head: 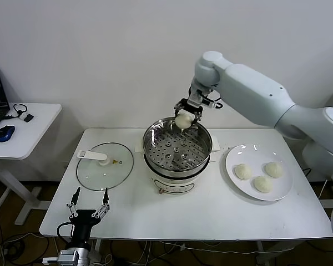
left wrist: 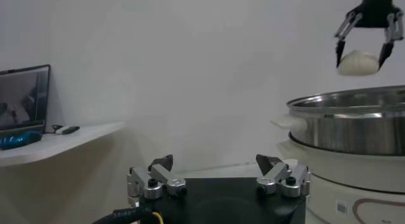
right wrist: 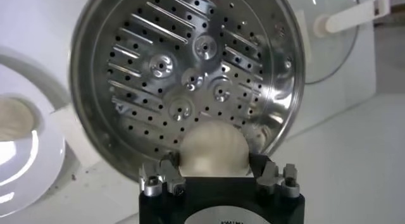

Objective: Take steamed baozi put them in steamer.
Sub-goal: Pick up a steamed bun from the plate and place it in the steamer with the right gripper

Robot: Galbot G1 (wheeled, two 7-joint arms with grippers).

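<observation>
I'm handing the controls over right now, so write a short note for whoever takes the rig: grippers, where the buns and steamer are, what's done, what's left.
Right gripper: shut on a baozi, held above the far rim of the steamer.
Left gripper: open, parked at the table's near-left edge, holding nothing.
Steamer basket: nothing in it; glass lid lies beside it on the table.
Plate: three baozi on it.
Done: first bun lifted.
Left: drop it in, then move the other three.

The steamer (head: 177,149) is seen from above and in front by the head view; from low beside it by the left wrist view; from close overhead by the right wrist view; it is shared by all three.
</observation>
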